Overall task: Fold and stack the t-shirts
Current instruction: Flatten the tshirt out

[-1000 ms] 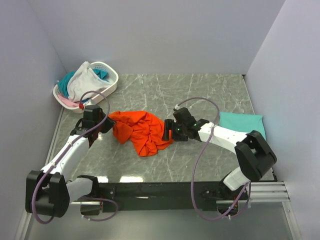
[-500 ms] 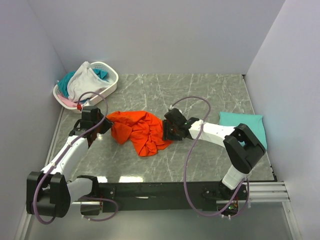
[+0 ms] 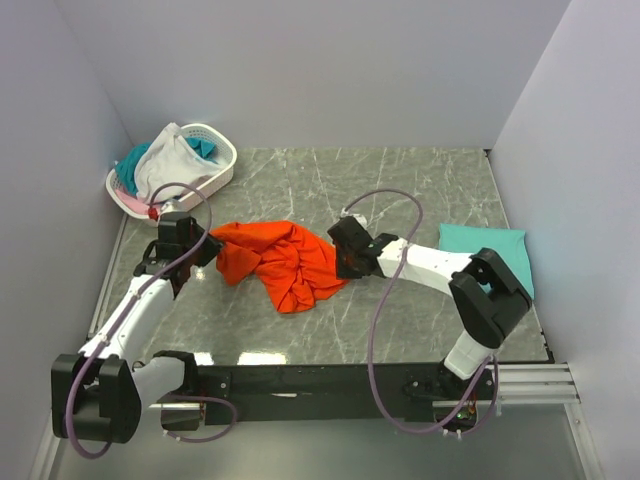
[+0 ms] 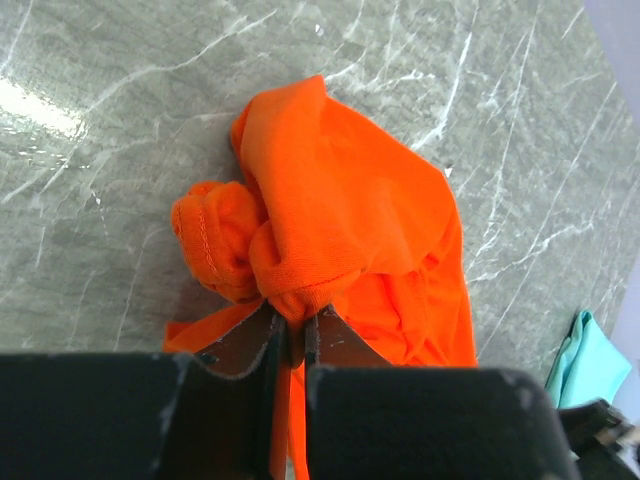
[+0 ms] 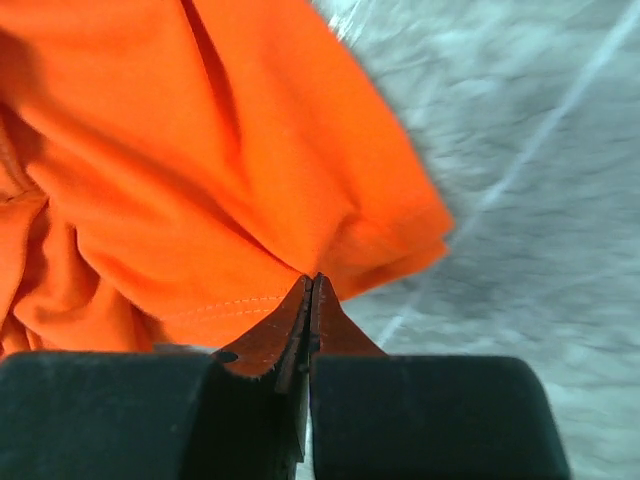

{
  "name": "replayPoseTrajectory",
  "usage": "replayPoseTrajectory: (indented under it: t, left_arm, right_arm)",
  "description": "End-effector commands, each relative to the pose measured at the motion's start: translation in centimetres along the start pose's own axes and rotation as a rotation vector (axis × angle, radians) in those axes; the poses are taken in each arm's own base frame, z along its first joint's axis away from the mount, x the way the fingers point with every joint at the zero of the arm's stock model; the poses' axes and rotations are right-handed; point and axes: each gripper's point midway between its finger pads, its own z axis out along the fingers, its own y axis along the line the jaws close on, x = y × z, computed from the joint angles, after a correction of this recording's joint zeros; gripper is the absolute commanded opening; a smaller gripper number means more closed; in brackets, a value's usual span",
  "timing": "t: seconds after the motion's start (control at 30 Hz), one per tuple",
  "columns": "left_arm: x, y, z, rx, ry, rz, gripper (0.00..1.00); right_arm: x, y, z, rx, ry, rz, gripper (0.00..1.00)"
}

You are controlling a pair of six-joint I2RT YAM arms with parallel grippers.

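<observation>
A bright orange t-shirt (image 3: 280,262) lies crumpled in the middle of the marble table. My left gripper (image 3: 210,248) is at its left end, shut on a bunched fold of the orange cloth (image 4: 330,200), which is wedged between the jaws (image 4: 291,335). My right gripper (image 3: 340,262) is at the shirt's right edge; its jaws are pressed together on the hem (image 5: 311,285), and the orange cloth (image 5: 200,150) puckers toward their tips. A folded teal t-shirt (image 3: 485,250) lies flat at the far right and shows as a corner (image 4: 585,355) in the left wrist view.
A white perforated basket (image 3: 222,170) stands at the back left, holding a white garment (image 3: 170,160), a teal one (image 3: 205,148) and a pink one (image 3: 135,203). Walls close off the left, back and right. The arms' base rail (image 3: 320,385) runs along the near edge.
The right gripper closed on the hem. The left gripper shifted slightly left, drawing the shirt's left end with it.
</observation>
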Motion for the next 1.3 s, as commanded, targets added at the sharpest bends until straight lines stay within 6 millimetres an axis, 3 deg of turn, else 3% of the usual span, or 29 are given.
replayPoseTrajectory:
  t: [0.0,0.2,0.37,0.6,0.63,0.77,0.93,1.07,1.2,1.27]
  left_arm:
    - [-2.2,-1.9,-1.3,0.055,-0.069,0.008,0.0]
    - [-6.3,-6.3,-4.7,0.178,-0.193,0.003,0.0]
    - [-10.4,-9.5,-8.7,0.236,-0.319,-0.001,0.0]
    - [-14.7,-14.0,-15.9,0.383,-0.474,-0.005,0.0]
    - [-15.4,-14.8,-17.6,0.413,-0.504,-0.006,0.0]
    - [-16.5,-16.3,-21.1,0.479,-0.561,0.003,0.0]
    - [-16.8,-18.1,-24.5,0.589,-0.598,0.028,0.0]
    - [-17.5,-18.8,-24.9,0.601,-0.619,0.044,0.0]
    - [-18.1,-19.5,-22.4,0.567,-0.581,0.065,0.01]
    - [-18.8,-20.1,-19.5,0.527,-0.554,0.086,0.01]
  right_arm:
    - [-5.3,0.3,-4.6,0.01,-0.192,-0.041,0.0]
    - [-11.3,-1.3,-12.3,0.079,-0.43,-0.046,0.0]
    - [-15.7,-2.7,-20.5,0.077,-0.643,0.007,0.0]
    - [-18.7,-4.2,-32.2,-0.027,-0.944,0.03,0.0]
    - [-18.7,-4.5,-34.0,-0.045,-0.979,0.039,0.0]
    - [-19.0,-5.5,-39.6,-0.085,-1.083,0.046,0.0]
    - [-18.1,-5.9,-43.1,-0.138,-1.136,0.006,0.0]
    - [-18.6,-6.7,-44.1,-0.094,-1.163,0.0,0.0]
    - [-19.7,-6.9,-42.8,-0.038,-1.167,-0.022,0.0]
    - [-20.5,-6.5,-40.9,-0.041,-1.139,-0.044,0.0]
